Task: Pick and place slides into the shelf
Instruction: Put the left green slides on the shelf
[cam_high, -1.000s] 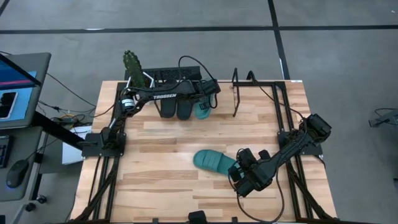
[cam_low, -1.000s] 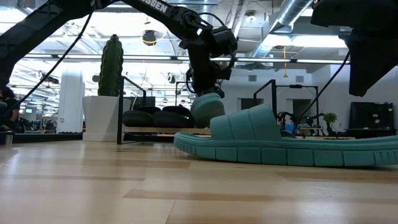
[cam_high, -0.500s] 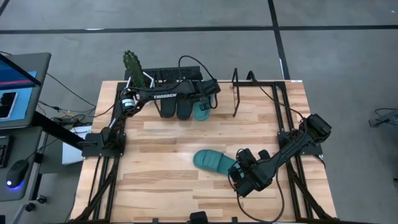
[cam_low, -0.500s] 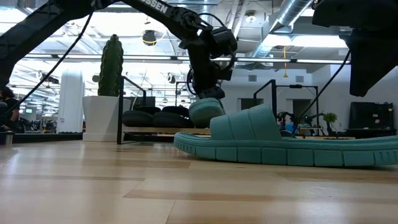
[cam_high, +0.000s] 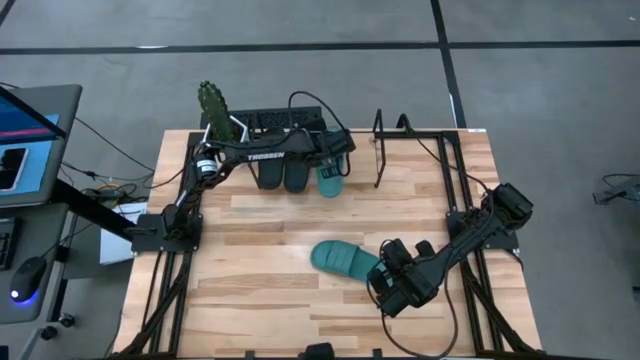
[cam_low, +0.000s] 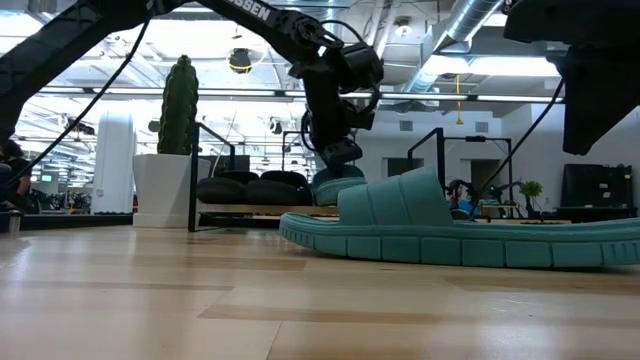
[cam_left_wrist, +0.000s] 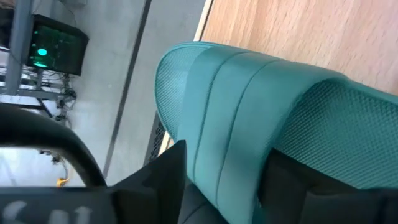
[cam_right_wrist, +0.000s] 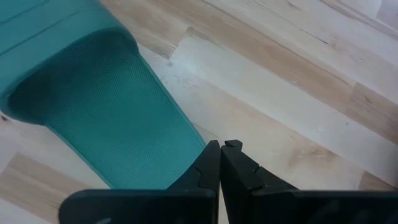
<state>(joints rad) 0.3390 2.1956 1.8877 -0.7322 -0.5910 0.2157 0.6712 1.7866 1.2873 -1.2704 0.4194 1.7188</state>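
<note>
A wooden counter (cam_high: 270, 230) is seen from above with two dark robot arms. At the far left edge stands a potted cactus (cam_high: 212, 103). Beside it, a low black wire shelf (cam_high: 262, 124) holds two black slides (cam_high: 282, 176) side by side. The left claw (cam_high: 332, 168) reaches over the shelf, letting go of the strap of a teal slide (cam_high: 329, 181) just right of the black pair. Nearer the front, a second teal slide (cam_high: 345, 259) lies flat on the counter. The right claw (cam_high: 385, 280) sits at its heel end, fingers (cam_right_wrist: 211, 168) pressed together, holding nothing.
</note>
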